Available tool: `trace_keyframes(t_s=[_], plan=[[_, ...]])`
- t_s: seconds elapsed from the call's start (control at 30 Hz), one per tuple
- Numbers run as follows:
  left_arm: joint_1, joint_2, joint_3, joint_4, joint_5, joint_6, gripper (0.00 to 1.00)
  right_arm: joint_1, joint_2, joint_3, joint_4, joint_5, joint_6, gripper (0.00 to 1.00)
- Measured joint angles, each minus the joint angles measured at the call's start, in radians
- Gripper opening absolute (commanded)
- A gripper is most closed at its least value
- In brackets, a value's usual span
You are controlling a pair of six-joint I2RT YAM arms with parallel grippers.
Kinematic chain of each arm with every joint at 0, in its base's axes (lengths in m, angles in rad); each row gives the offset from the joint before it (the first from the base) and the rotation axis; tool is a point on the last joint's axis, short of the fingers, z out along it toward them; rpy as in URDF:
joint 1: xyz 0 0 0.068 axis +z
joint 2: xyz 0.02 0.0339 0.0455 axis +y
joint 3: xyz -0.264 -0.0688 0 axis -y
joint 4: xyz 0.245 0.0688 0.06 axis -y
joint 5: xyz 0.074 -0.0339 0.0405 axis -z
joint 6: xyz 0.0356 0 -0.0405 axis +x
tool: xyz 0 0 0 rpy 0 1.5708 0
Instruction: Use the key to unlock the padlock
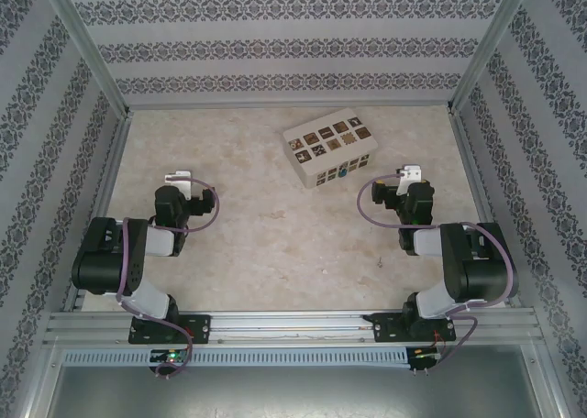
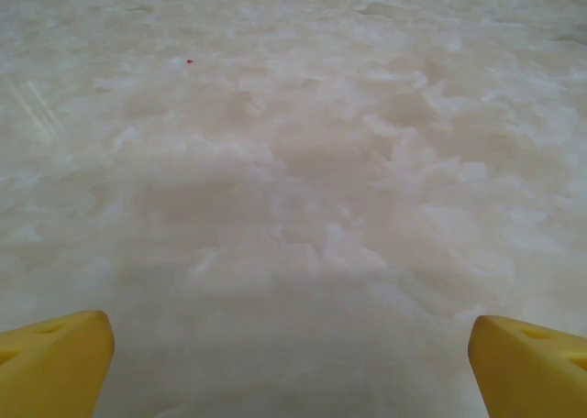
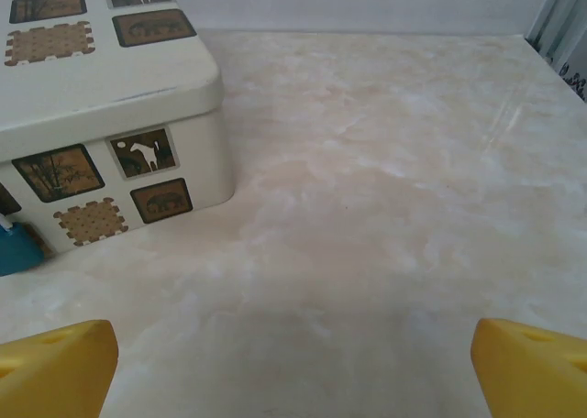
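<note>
Zero progress | left pincer (image 2: 293,374), right pincer (image 3: 293,374) released, empty | padlock (image 3: 16,250) by box (image 3: 119,88), untouched | unlocking all ahead

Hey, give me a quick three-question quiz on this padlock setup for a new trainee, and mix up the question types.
1. True or false: the right gripper is shut on the padlock.
2. Where is the padlock? A) on the lid of the box; B) low at the box's side wall that faces the arms; C) between the fingers of the left gripper.
3. Fill in: the box lies nearer the ____ gripper.
Key: 1 false, both grippers stand open and empty; 2 B; 3 right.
</note>
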Motion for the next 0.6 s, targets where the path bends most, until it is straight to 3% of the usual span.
trace_keyframes(t_s=[0.6], plan=[[0.000,0.008,0.002,0.025,0.012,0.000,0.99,0.000,0.006,0.006,0.029,0.009,0.016,0.98]])
